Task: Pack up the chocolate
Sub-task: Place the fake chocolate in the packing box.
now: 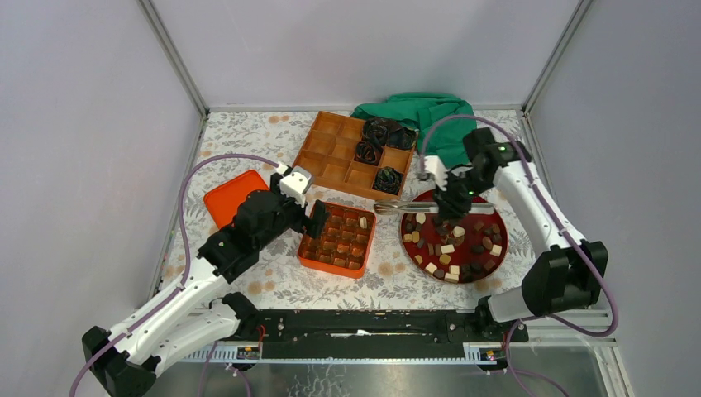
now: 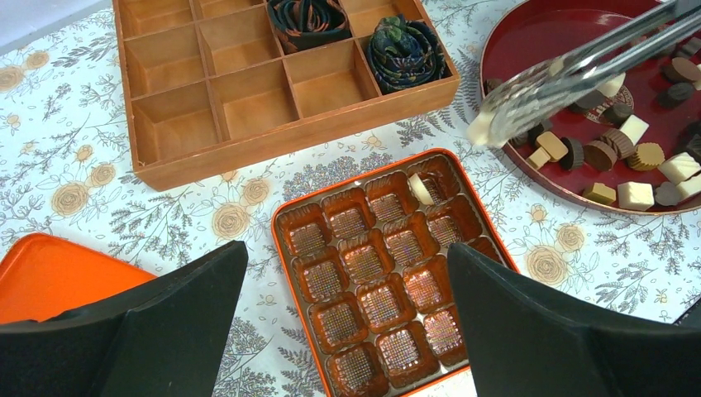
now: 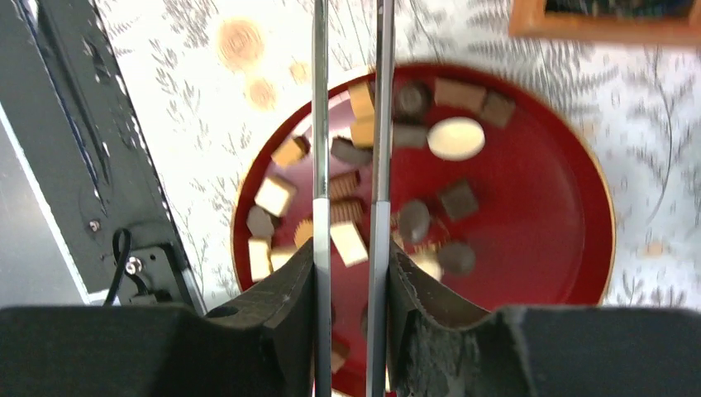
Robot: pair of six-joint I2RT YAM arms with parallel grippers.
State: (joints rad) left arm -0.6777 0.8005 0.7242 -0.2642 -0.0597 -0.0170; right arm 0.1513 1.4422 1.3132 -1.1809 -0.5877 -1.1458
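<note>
Over the glossy red plate (image 3: 537,207) of chocolate (image 3: 455,138), right fingers (image 3: 285,306) clamp metal tongs (image 3: 321,124); left fingers (image 2: 165,331) gape.

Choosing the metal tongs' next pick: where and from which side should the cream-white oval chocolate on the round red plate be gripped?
Likely across its short width, from straight above: the cream-white oval chocolate lies flat on the round red plate, brown pieces crowd one end and one long side, its other end and other long side stand clearer.

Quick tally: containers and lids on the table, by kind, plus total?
Wooden divider box: 1
Orange slotted tin: 1
Orange lid: 1
Red plate: 1
Total: 4
</note>
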